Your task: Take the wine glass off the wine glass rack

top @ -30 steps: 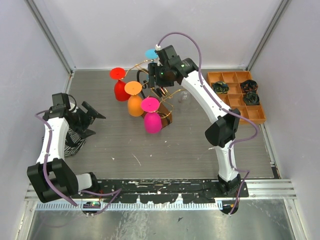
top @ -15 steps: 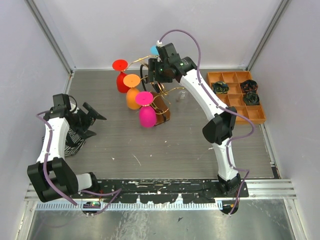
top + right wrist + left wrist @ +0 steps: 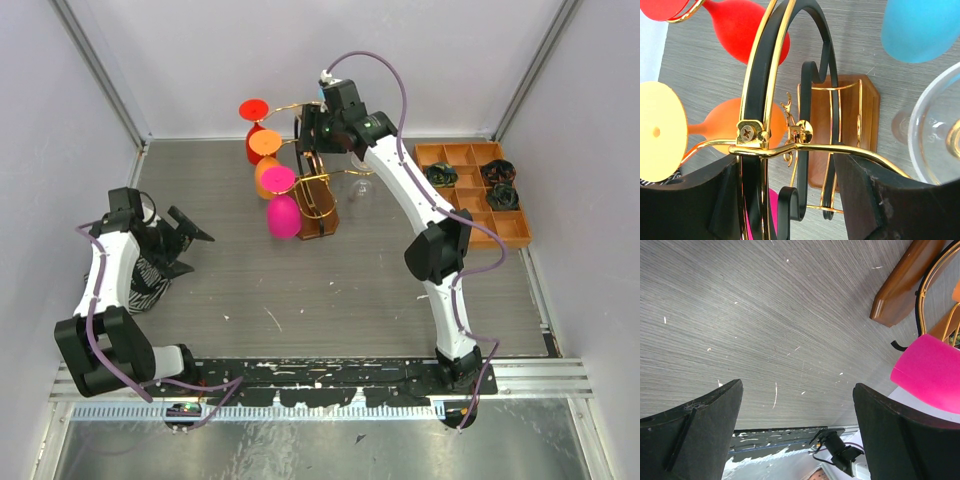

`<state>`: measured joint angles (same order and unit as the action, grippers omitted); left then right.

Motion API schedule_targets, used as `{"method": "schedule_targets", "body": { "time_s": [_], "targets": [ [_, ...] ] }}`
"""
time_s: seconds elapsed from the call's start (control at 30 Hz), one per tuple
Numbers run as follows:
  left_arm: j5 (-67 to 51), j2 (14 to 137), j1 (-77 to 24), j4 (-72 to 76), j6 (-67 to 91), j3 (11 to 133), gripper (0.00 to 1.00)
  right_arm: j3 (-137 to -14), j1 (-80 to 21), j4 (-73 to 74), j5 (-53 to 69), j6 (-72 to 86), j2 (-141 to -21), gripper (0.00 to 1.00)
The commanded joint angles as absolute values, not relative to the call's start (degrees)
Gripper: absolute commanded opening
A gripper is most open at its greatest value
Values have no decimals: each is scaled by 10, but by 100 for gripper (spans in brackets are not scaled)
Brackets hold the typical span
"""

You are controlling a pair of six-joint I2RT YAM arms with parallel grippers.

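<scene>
The slender left arm [image 3: 101,285] and its twin, the right arm [image 3: 410,195], wear glossy white shells over their long links. Chunky black housings cover every joint. A thin purple cable [image 3: 362,54] runs in loose loops beside each arm. The black two-finger left gripper [image 3: 797,385] and matching right gripper [image 3: 787,159] have broad, matte, wedge-shaped fingers [image 3: 695,440] with pale scuffs and dust along the edges.

The right gripper [image 3: 787,170] is part open around the wine glass rack's gold-and-black hoop. Red glass [image 3: 747,30], orange glass [image 3: 720,125], blue glass [image 3: 920,27] and clear glass [image 3: 935,125] crowd around.
</scene>
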<state>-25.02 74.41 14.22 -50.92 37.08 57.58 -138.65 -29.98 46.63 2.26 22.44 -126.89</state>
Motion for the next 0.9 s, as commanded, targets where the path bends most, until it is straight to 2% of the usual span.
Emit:
{"method": "schedule_targets", "body": {
  "time_s": [0.0,0.5,0.7,0.8,0.87],
  "targets": [
    [-266,744,144,-513,361,577,98,-1414,-293,413,26,211,-1238,68],
    [-272,744,144,-515,359,574,98,-1395,-298,454,69,212,-1178,71],
    [-273,741,144,-516,361,577,98,-1388,-298,468,136,237,-1127,73],
    [-273,736,143,-514,367,576,98,-1368,-297,459,156,258,-1095,77],
    [-274,733,143,-512,369,576,98,-1357,-296,453,158,267,-1076,75]
  ]
}}
